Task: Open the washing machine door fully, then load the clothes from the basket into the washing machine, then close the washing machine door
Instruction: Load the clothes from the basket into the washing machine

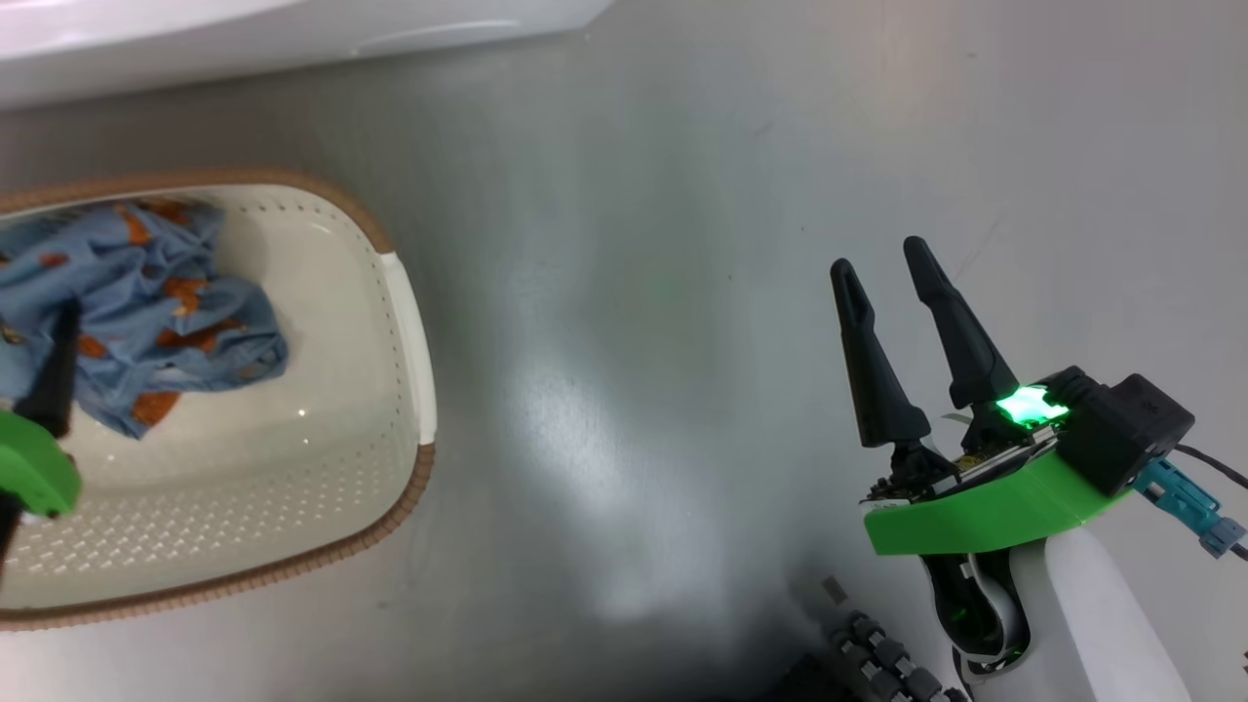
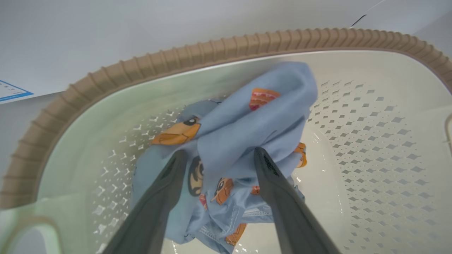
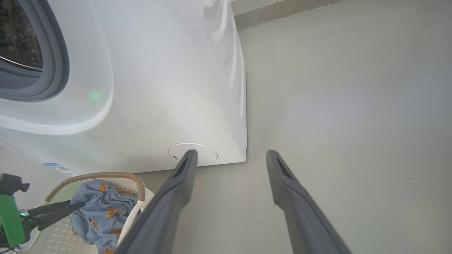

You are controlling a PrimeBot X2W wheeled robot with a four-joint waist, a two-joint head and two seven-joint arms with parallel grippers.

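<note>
Dark left gripper (image 2: 220,151), spread, straddles the clothes (image 2: 247,116).

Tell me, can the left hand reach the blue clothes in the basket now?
Probably yes: the left hand is open over the basket, fingertips at the clothes, with nothing between them.

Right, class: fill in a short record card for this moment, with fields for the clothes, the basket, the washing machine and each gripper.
clothes: light blue with orange prints, bunched in the basket
basket: cream, brown rim, on the floor by the washing machine
washing machine: white; grey gasket uncovered
left gripper: open, fingers astride a fold of the clothes
right gripper: open, empty, over the floor
</note>
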